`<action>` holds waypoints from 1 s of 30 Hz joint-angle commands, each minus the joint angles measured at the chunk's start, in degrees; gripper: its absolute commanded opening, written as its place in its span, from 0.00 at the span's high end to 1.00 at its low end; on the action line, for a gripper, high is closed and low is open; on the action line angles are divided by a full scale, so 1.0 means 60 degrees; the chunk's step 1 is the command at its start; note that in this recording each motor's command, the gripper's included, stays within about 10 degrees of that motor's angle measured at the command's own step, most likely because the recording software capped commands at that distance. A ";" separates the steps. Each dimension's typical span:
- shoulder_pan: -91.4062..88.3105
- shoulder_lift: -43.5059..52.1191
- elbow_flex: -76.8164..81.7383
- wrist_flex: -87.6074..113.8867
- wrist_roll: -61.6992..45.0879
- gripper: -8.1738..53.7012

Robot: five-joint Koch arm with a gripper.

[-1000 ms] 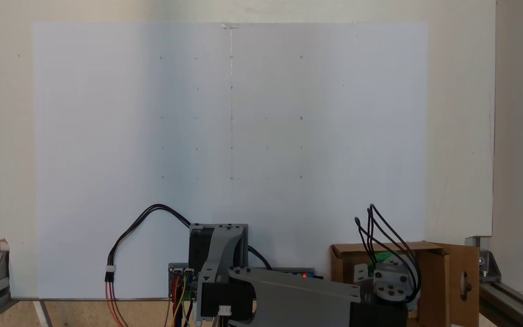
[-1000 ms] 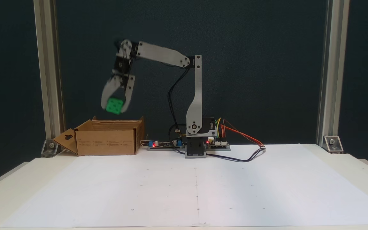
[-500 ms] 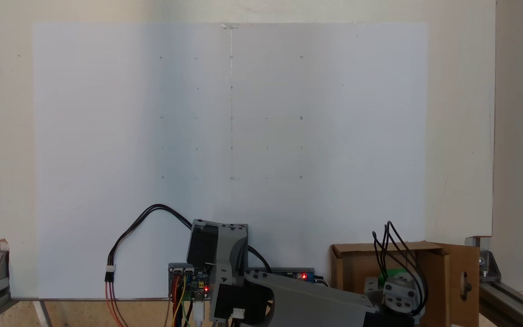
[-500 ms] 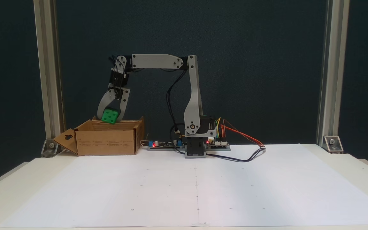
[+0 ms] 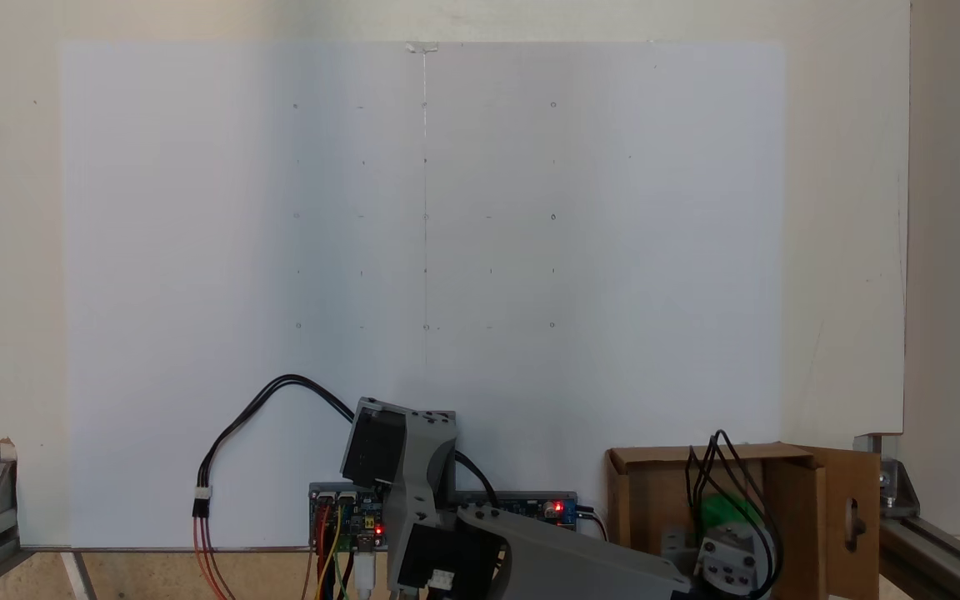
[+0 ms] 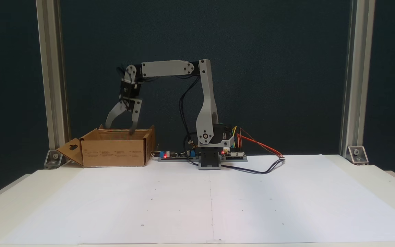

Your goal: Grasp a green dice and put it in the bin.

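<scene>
Both fixed views are needed to place things. From the side, the gripper (image 6: 119,127) is seen with its jaws spread apart and nothing held between them, the tips set at the top rim of the cardboard box (image 6: 115,152). From above, the green dice (image 5: 726,509) is seen as a green patch inside the box (image 5: 792,500), below the jaws and partly covered by the wrist and its black cables (image 5: 717,467). Whether the dice is touched by the jaws cannot be told.
</scene>
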 commanded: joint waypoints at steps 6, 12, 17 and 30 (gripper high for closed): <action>-0.0015 0.0703 -0.0293 -0.0352 -0.0190 0.28; -0.1333 0.2153 -0.0469 -0.0366 0.1772 0.28; -0.3823 0.3164 -0.0513 -0.0469 0.3311 0.18; -1.2756 0.3809 -0.0513 -0.0498 0.3999 0.16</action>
